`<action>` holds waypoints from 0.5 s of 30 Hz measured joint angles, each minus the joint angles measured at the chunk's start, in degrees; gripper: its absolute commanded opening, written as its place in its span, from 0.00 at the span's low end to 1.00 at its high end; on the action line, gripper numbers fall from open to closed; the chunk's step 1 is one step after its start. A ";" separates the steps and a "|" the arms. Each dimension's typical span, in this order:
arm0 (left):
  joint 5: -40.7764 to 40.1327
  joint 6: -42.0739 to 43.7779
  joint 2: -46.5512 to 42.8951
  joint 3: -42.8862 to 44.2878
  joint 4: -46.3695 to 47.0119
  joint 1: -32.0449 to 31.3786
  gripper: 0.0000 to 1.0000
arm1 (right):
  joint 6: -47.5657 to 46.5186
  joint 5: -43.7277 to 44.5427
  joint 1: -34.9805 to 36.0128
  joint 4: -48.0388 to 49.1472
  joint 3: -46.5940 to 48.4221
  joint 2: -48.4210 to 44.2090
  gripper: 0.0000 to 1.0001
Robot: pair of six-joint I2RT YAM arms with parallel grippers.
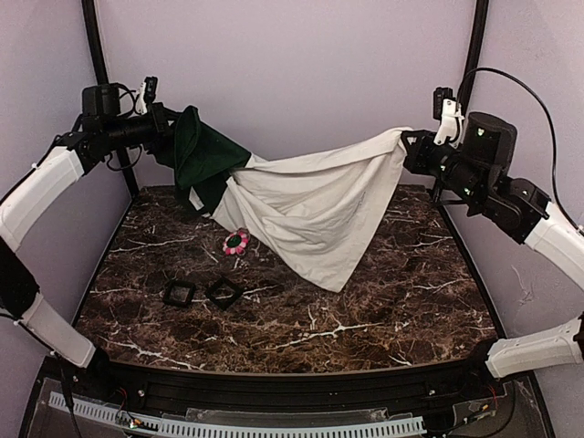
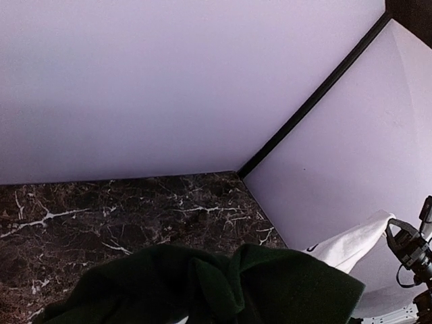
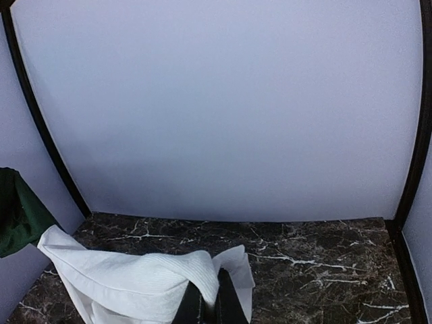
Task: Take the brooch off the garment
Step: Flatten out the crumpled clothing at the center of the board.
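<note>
table point(image 1: 365, 319): dark marble
garment point(image 1: 310, 205): strung up between both arms, lowest fold touching table
left gripper point(image 1: 167, 123): clamped on its green sleeve
right gripper point(image 1: 408, 146): clamped on its white edge
brooch point(image 1: 236, 242): lying on table, just beside garment's hanging edge

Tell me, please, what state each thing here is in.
garment, lifted, stretched between both claws.
brooch, lying on the table by the garment's hanging edge.
black square frames, flat on the table.
left claw, shut on the garment's green sleeve.
right claw, shut on the garment's white part.
</note>
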 measured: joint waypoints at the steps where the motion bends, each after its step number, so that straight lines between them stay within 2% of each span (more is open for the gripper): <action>1: 0.17 0.11 2.47 0.92 -0.59 0.00 0.01 | -0.02 1.09 -0.15 0.00 0.22 1.53 0.00; 7: 0.61 0.70 17.25 12.57 -1.40 0.00 0.01 | -2.25 2.84 -2.32 0.11 5.64 7.50 0.00; 10: 2.58 1.60 20.41 15.47 3.28 0.00 0.09 | -3.76 1.92 -2.78 1.81 7.96 6.34 0.00; 11: 3.43 1.92 20.41 15.08 5.29 0.00 0.18 | -3.93 1.49 -2.78 2.36 7.89 5.35 0.00; 12: 4.00 2.45 20.09 14.21 7.67 0.00 0.31 | -4.09 0.68 -2.78 2.91 7.43 3.85 0.00; 13: 4.42 3.15 19.26 12.28 10.23 -0.02 0.37 | -3.91 0.07 -2.78 3.52 6.43 2.10 0.00; 14: 4.61 3.58 17.97 9.31 12.63 0.00 0.50 | -3.28 -0.63 -2.78 3.89 4.83 0.07 0.00; 15: 4.50 4.11 16.26 5.20 14.78 0.00 0.55 | -2.34 -1.25 -2.80 4.11 2.89 -1.84 0.00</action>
